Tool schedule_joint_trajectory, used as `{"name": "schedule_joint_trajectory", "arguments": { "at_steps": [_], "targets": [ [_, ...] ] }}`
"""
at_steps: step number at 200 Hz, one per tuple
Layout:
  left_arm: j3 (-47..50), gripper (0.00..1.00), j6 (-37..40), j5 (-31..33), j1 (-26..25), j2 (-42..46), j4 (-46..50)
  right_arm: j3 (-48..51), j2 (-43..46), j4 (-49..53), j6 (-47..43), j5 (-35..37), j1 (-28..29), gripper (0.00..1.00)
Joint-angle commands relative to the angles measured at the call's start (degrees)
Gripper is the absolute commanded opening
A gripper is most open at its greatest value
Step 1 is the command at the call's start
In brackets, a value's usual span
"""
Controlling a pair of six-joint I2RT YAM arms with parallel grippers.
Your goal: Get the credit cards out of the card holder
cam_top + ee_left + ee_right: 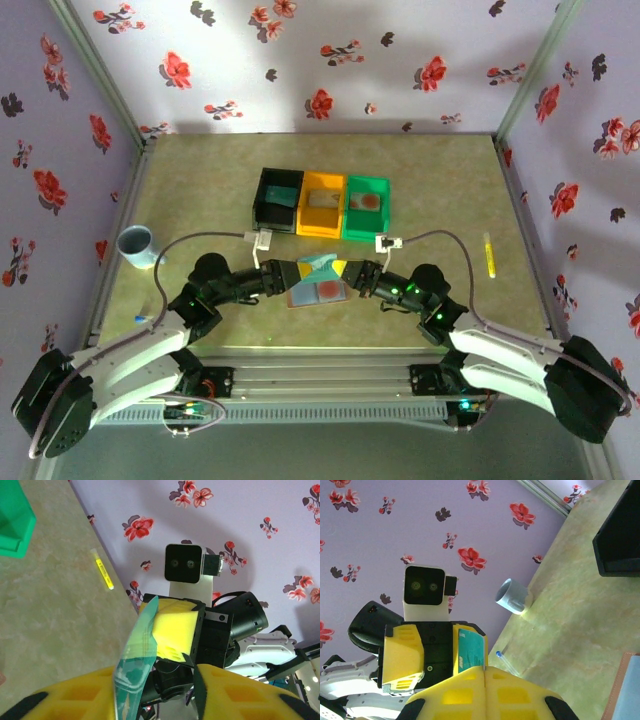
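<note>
The teal-green credit card (pixel 320 264) hangs in the air between both grippers, just above the open card holder (pixel 300 296). My right gripper (pixel 485 672) is shut on one end of the card (pixel 471 650). My left gripper (pixel 157 676) straddles the other end. There the card (pixel 136 655) leans on one yellow pad, with a clear gap to the other pad, so those jaws are open. The holder lies flat on the table, blue-grey inside up, and a pale card with an orange-red spot (pixel 328 291) rests on it. A corner of the holder (pixel 621 690) appears at the lower right.
Black (pixel 278 198), orange (pixel 322 205) and green (pixel 366 208) bins stand in a row behind the grippers, all three with items inside. A blue-grey cup (pixel 136 245) is at the left. A yellow marker (pixel 488 255) lies at the right.
</note>
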State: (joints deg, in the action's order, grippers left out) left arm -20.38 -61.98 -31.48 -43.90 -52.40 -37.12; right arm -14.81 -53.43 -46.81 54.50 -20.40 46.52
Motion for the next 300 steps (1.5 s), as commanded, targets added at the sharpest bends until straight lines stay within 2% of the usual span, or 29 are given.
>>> {"name": "schedule_joint_trajectory", "arguments": {
  "at_steps": [1,41,87,108,128,145,151,178,206,271,300],
  "targets": [
    [0.58,0.33,0.12,-0.09,-0.66,0.33,-3.96,-1.19,0.82,-0.58,-1.42,1.73,0.46,0.00],
    [0.69,0.20,0.27,0.02,-0.72,-0.04,-4.23,-1.36,1.99,1.31,-2.10,1.88,0.54,0.00],
    [0.35,0.00,0.45,0.18,-0.66,-0.72,-4.50,-1.36,4.12,4.64,-3.15,2.87,0.50,0.00],
    [-0.08,0.00,1.26,0.62,-0.68,-0.86,-2.94,-1.52,5.05,6.74,-4.07,3.90,0.48,0.00],
    [-1.07,0.00,2.91,1.16,-0.70,-0.75,0.17,-2.86,6.56,11.77,-5.57,4.97,0.48,0.12],
    [-2.71,0.00,4.56,1.33,-0.13,-0.57,3.98,-4.39,8.34,17.74,-7.30,6.06,0.49,0.38],
    [-3.42,0.00,5.18,1.26,0.27,-0.54,5.57,-4.97,9.03,20.23,-7.91,6.97,0.43,0.44],
    [-6.18,0.00,7.41,-0.44,3.42,-1.26,10.73,-6.43,12.06,28.18,-10.38,10.87,0.42,0.60],
    [-8.43,0.00,6.95,-5.43,9.65,-2.44,12.34,-8.64,15.18,35.32,-13.31,13.17,0.35,0.74],
    [-17.86,0.00,13.70,-13.39,20.62,-5.56,26.21,-16.48,21.63,53.56,-21.89,20.87,0.17,0.96],
    [-23.21,0.00,18.23,-14.08,22.93,-7.54,34.31,-21.58,21.71,64.35,-26.69,27.30,0.18,0.99]
  ]
}}
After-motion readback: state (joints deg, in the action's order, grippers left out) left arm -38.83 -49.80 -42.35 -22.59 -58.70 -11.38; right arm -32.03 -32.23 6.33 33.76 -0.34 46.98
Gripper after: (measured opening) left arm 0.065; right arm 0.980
